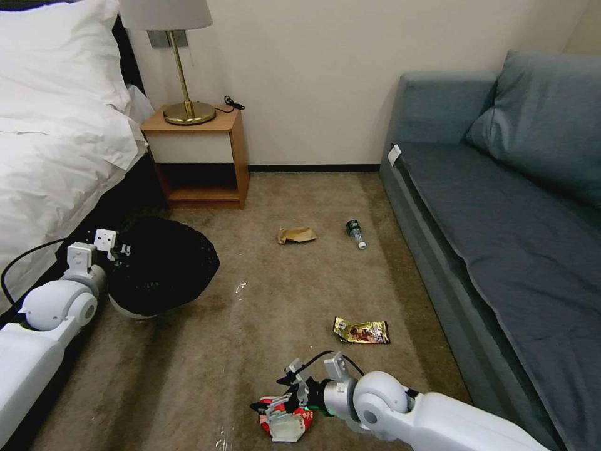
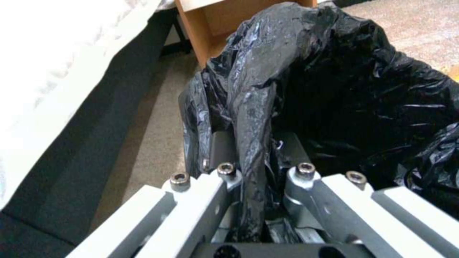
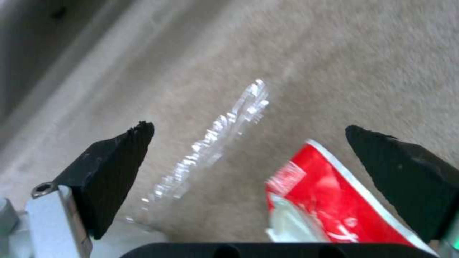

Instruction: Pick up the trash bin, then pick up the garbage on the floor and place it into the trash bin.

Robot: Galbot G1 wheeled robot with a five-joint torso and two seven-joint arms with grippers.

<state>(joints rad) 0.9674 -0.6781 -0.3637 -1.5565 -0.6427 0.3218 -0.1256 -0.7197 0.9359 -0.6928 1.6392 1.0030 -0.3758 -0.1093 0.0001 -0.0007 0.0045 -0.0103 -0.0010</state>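
A: Carpeted bedroom floor (image 1: 263,300), tan. White-sheeted bed (image 1: 56,125) on the robot's left, grey-blue sofa (image 1: 501,207) on its right, wooden nightstand (image 1: 203,156) with a brass lamp (image 1: 184,62) against the far wall.

B: Trash bin?

A: Trash bin (image 1: 159,266), white with a black bag over the rim, sits tipped beside the bed. Left gripper (image 2: 253,172) is pinched onto the bagged rim, one finger inside, one outside.

B: Right arm?

A: Low over the near carpet. Right gripper (image 3: 249,157) is spread wide, pads (image 3: 114,168) well apart, with the red-and-white crushed packet (image 3: 330,200) lying between them, close to one pad. Nothing gripped.

B: Other litter?

A: Gold-brown snack wrapper (image 1: 362,331) lies on the carpet just beyond the right gripper. Crumpled tan paper (image 1: 295,235) sits farther off, mid-floor. Small clear bottle (image 1: 355,232) with a green label lies beside it, nearer the sofa.
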